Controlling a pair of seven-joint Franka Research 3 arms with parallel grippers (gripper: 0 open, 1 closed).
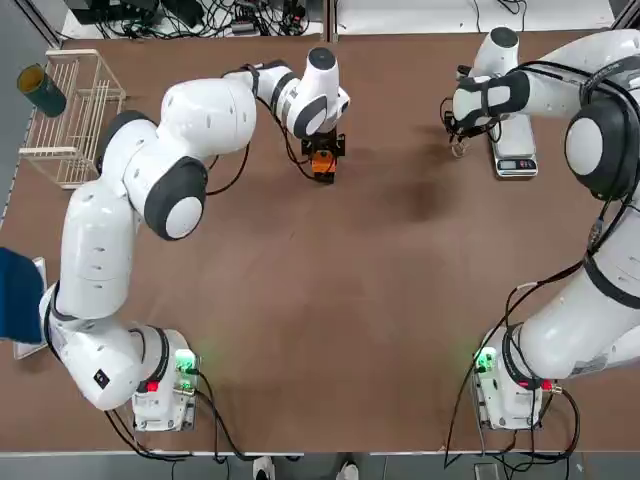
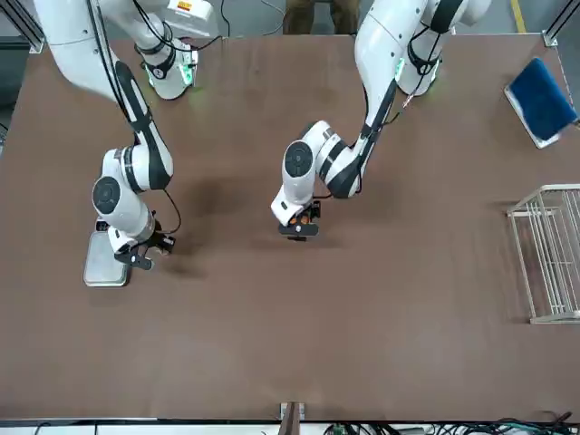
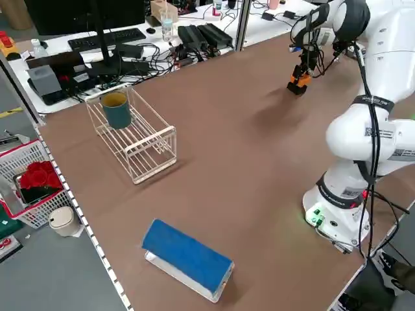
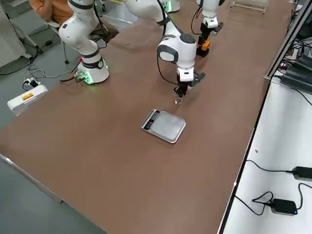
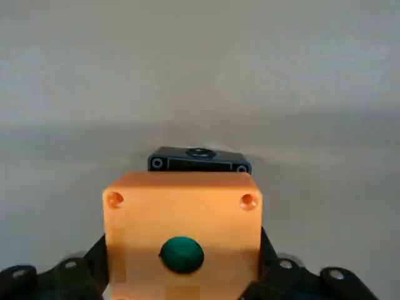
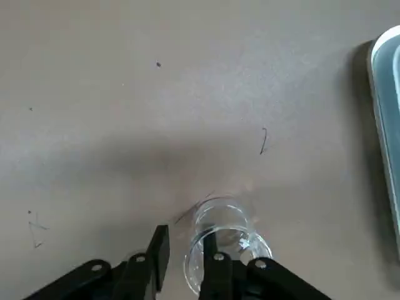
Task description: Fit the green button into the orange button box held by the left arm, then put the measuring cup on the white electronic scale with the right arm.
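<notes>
The worktop [image 1: 330, 300] is matt brown and slightly scuffed. The orange button box [image 5: 182, 215] looks like smooth, satin plastic, and the green button [image 5: 181, 254] in its face has a dull-glossy cap. The measuring cup [image 6: 220, 240] is clear and glassy, catching highlights. The white electronic scale [image 4: 164, 126] has a brushed, silvery metal plate in a pale plastic body. The arm shells are glossy white plastic.

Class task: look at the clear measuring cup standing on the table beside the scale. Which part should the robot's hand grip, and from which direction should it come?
Grip the measuring cup by its thin rim wall, coming from straight above. It stands upright with its mouth open upward, so one finger can slip inside and one outside, as the right hand is placed now.
</notes>
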